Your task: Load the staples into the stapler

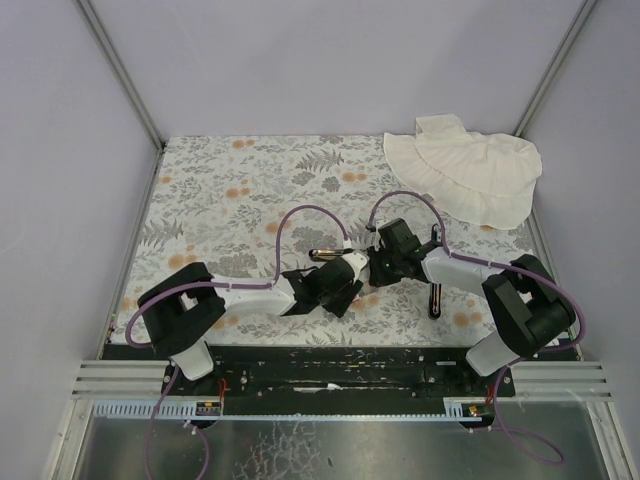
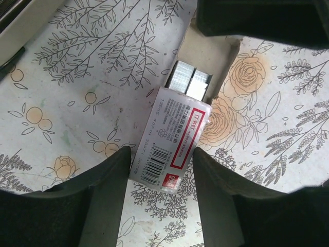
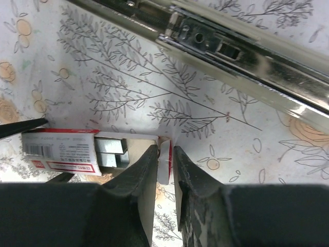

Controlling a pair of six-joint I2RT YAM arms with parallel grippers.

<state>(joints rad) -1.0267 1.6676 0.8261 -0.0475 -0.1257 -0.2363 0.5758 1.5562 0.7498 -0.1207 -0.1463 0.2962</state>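
The counter [image 1: 220, 200], covered in a leaf-and-flower print, takes up most of what I see. A crumpled white cloth [image 1: 470, 175] lies at its far right corner. Both arms reach in from the near edge and meet around the middle of the counter.

The stapler [image 3: 247, 56] lies open on the counter just beyond the meeting point. Its long shiny metal channel runs slantwise across the right wrist view, apart from the box and from both arms.

The small staple box lies flat on the counter between the two arms. The left end effector [image 2: 160, 157] is closed in on the sleeve [image 2: 175, 139], the white part with the pink-red label and barcode. One dark finger presses each long side.

The tray [image 2: 216, 56] is pulled partway out of the sleeve's far end. The right end effector [image 3: 164, 152] is nearly closed, its two fingers pinching the tray's outer end wall between them.

The staples [image 2: 187, 82] lie in the exposed stretch of tray as two silver-grey strips side by side. Their near ends are tucked under the sleeve's mouth. Neither end effector touches them.
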